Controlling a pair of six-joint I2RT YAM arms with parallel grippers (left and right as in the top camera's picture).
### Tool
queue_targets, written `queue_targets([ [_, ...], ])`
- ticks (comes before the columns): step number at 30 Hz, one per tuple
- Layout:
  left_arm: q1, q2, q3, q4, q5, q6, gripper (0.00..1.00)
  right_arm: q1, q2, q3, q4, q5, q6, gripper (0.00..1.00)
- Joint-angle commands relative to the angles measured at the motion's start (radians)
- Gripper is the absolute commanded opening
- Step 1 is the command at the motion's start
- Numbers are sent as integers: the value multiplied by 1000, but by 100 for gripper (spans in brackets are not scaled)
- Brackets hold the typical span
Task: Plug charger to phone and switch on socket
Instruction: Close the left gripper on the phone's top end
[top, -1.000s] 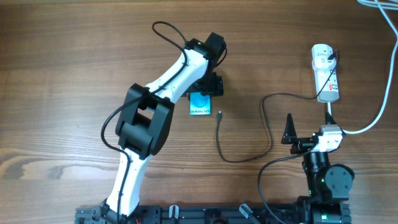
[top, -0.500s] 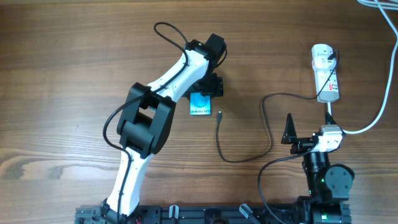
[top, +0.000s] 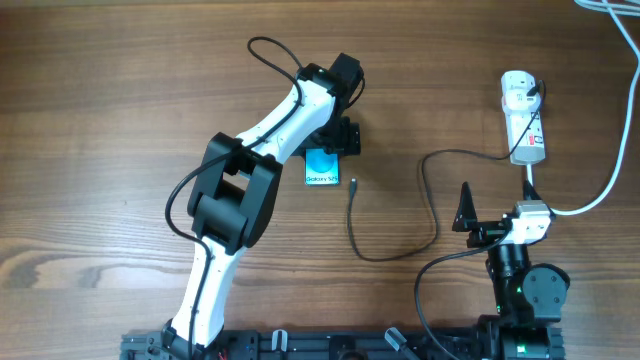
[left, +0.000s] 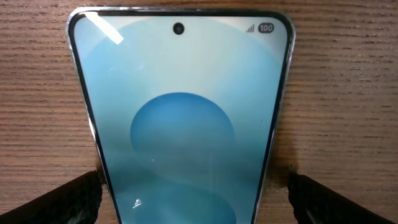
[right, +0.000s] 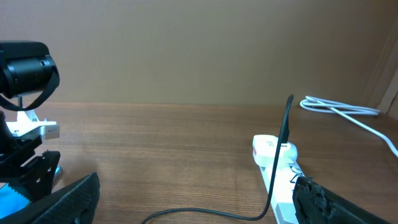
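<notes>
Left hand spread wide, empty, straddling both long edges of the phone; right hand wide open, empty.

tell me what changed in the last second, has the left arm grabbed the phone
Nothing visibly changed. The left gripper stays open with a finger on either side of the phone, not closed on it; the right gripper stays open near its base. The charger and the socket lie where they were.
</notes>
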Motion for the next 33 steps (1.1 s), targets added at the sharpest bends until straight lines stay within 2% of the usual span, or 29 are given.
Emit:
queue_targets([
  [1,12,21,12,3,11,34,100,-2,-5,-1,3,16,-12,100],
  [11,43,21,10,-3,16,34,100,-2,-5,-1,3,16,-12,100],
  [33,23,21,-8,4,16,40,100,-2,-5,-1,3,16,-12,100],
])
